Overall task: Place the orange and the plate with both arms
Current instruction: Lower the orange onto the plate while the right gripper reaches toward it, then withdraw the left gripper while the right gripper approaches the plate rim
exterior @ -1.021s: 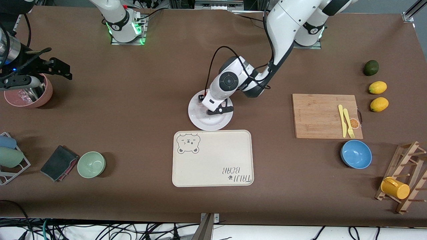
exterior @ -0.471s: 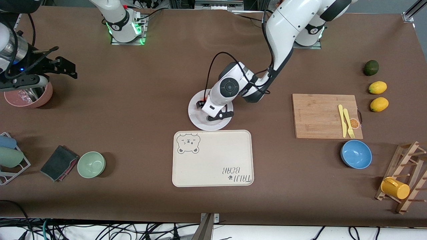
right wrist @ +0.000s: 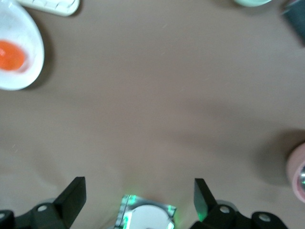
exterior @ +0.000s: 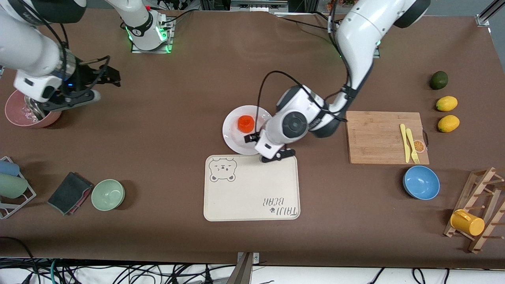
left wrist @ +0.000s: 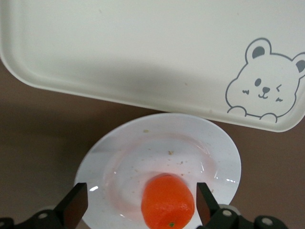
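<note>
The orange (exterior: 245, 123) lies on the white plate (exterior: 232, 138) in the middle of the table, just beside the cream tray's edge. My left gripper (exterior: 265, 148) is open and empty, raised over the plate's rim where it meets the tray. In the left wrist view the orange (left wrist: 167, 200) sits on the plate (left wrist: 209, 143) between the open fingers of the gripper (left wrist: 140, 205), untouched. My right gripper (exterior: 110, 77) is open and empty over bare table near the pink bowl. The right wrist view shows its gripper (right wrist: 138, 195), the plate (right wrist: 21, 76) and the orange (right wrist: 10, 55).
The cream bear tray (exterior: 251, 187) lies nearer the camera than the plate. A pink bowl (exterior: 15, 116), green bowl (exterior: 108, 194) and dark cloth (exterior: 70, 192) sit toward the right arm's end. A cutting board (exterior: 375, 136), blue bowl (exterior: 421, 182) and lemons (exterior: 446, 103) sit toward the left arm's end.
My left gripper has lifted off the plate and moved toward the tray, leaving the orange in view on the plate. My right gripper has moved from over the pink bowl toward the table's middle.
</note>
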Robot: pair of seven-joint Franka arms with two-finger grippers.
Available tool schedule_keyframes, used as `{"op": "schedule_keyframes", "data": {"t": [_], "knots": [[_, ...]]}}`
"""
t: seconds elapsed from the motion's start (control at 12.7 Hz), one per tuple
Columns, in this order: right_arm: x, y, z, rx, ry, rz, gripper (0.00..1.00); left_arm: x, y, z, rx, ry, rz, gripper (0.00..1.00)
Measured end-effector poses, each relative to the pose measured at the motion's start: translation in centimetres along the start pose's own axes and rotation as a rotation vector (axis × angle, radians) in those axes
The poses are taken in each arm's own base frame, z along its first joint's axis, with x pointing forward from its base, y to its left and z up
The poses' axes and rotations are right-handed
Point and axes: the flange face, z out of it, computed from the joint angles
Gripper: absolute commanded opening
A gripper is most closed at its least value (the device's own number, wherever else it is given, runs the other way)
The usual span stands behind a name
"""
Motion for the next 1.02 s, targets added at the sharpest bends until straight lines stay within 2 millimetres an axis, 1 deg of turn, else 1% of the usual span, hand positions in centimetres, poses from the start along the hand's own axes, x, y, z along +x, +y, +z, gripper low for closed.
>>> {"op": "schedule_keyframes", "data": {"t": [0.08, 0.16, 0.24, 0.31, 0.47, 0.55, 0.63, 0.71, 0.94, 1.02], "knots": [[0.5, -0.8, 1.6, 0.063, -0.035, -0.006, 1.00, 1.8, -2.2, -1.5, 0.016, -0.011, 0.036, 1.00], [1.2, -1.4, 3.6, 0.145, -0.070, -0.006, 1.00, 4.0, -5.2, -2.8, 0.036, -0.022, 0.071, 1.00], [2.1, -1.9, 5.6, 0.221, -0.096, 0.000, 1.00, 6.4, -8.7, -4.1, 0.055, -0.031, 0.103, 1.00], [3.2, -2.3, 7.6, 0.291, -0.103, 0.015, 1.00, 8.9, -12.5, -5.5, 0.068, -0.037, 0.125, 1.00], [5.5, -2.7, 11.8, 0.430, -0.071, 0.077, 1.00, 12.9, -20.1, -8.4, 0.102, -0.026, 0.123, 1.00], [6.4, -2.7, 14.0, 0.502, -0.046, 0.128, 1.00, 14.0, -22.9, -9.8, 0.113, -0.013, 0.107, 1.00], [7.0, -2.9, 16.2, 0.571, -0.022, 0.179, 1.00, 14.6, -24.9, -11.2, 0.119, -0.005, 0.084, 1.00], [7.6, -3.5, 18.2, 0.611, 0.000, 0.213, 1.00, 15.0, -26.8, -12.7, 0.122, 0.000, 0.059, 1.00], [9.6, -6.9, 22.0, 0.675, 0.064, 0.247, 1.00, 15.7, -32.5, -17.6, 0.104, 0.028, -0.022, 1.00], [10.2, -7.9, 23.3, 0.714, 0.101, 0.240, 1.00, 15.4, -33.8, -19.1, 0.114, 0.034, -0.033, 1.00]]}}
